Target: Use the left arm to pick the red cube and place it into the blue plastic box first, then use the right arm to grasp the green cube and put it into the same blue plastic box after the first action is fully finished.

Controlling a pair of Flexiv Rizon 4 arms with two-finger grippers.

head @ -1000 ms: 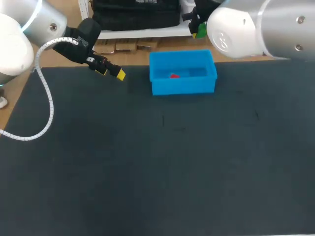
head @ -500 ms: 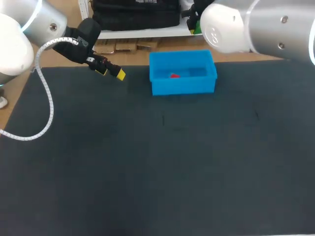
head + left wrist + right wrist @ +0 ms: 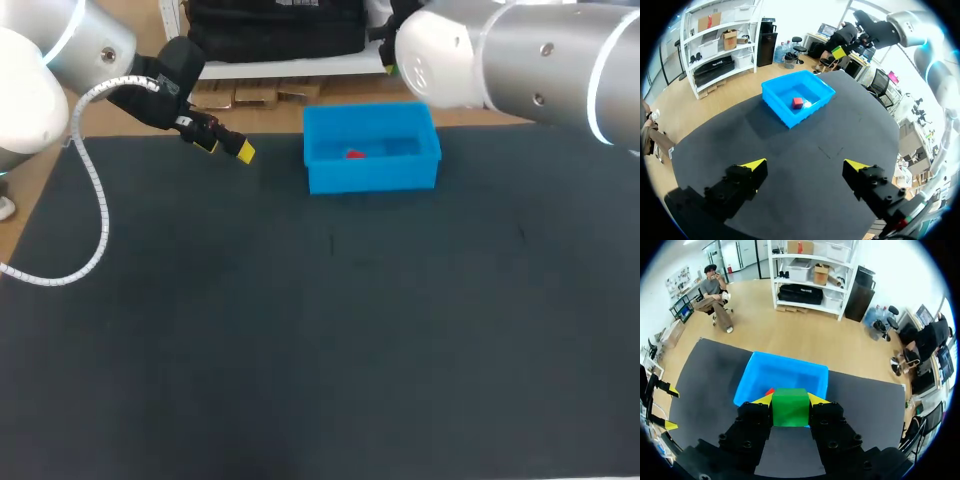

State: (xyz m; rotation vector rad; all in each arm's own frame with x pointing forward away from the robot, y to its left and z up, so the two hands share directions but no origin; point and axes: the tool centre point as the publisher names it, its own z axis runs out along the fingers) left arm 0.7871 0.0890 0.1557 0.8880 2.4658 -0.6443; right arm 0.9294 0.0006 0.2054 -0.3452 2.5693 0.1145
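Plainly, the small green cube [image 3: 790, 407] is shown pinched by the right gripper [image 3: 790, 400] in the right wrist view, yet mostly hidden in the head view; the left gripper [image 3: 805, 165] is spread.

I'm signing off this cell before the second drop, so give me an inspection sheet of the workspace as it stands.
Surface: dark table, flat, no spills seen.
Job's things: red cube lies inside the blue box; green cube is held above the table near the box, not yet in it.
Clutter: nothing seen.
Grippers: left gripper empty, jaws open, off to the box's side; right gripper has its jaws shut on the green cube from two sides.
Cables: white coiled cable hangs from the left arm over the table's left edge, away from the box.
Surroundings: nothing seen reaching over the table.
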